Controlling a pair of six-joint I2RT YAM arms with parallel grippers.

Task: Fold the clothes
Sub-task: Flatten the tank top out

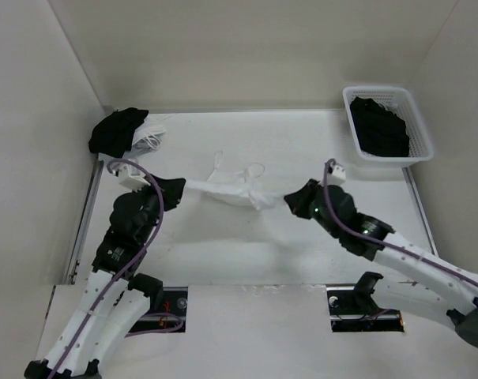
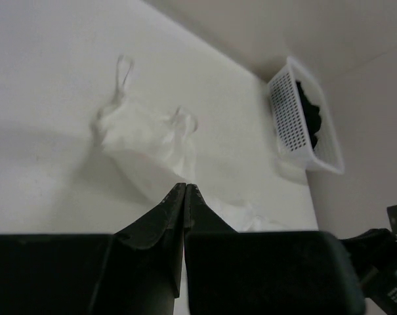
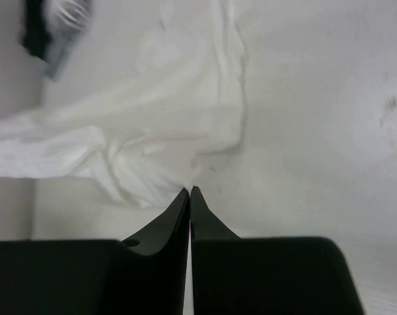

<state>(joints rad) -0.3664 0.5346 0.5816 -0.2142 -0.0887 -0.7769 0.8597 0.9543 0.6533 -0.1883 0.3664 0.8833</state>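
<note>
The white table (image 1: 302, 260) stands inside white walls, and the camisole (image 1: 231, 192) lies near its centre, pulled into a band. At its 9 o'clock end your left gripper (image 1: 175, 190) has the fingers pressed together on the fabric. At 3 o'clock the right gripper (image 1: 289, 202) is closed on the very edge. That right hold looks shallow: if you pull apart, the thin cloth may slip out. The straps (image 1: 253, 170) at 12 o'clock could also tangle.
</note>
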